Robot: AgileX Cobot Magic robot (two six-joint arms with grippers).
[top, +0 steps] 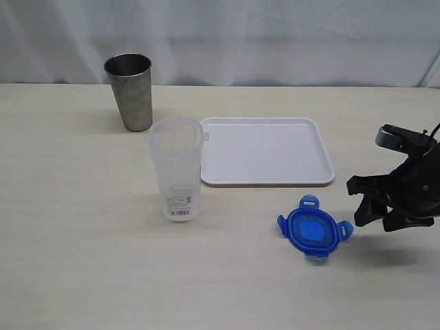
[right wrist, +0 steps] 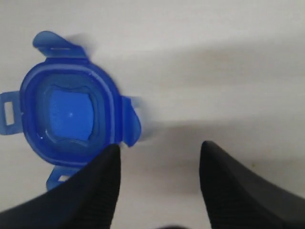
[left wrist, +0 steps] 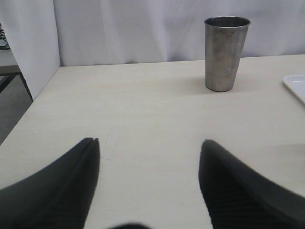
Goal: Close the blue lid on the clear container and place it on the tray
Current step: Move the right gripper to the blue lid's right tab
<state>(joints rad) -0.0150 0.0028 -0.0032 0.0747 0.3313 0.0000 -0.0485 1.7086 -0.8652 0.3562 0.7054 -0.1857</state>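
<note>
Blue lid: flat, just in front of tray.
Clear container: upright by tray's left edge.
Right gripper: jaws wide, empty.
Left gripper: jaws apart, empty.

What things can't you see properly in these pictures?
- Container: label print too small, exterior view.
- Tray: cut off by the left wrist view's edge.
- Left gripper: outside the exterior view; only fingertips show in its wrist view.
- Lid: downward face hidden by the lid itself.
</note>
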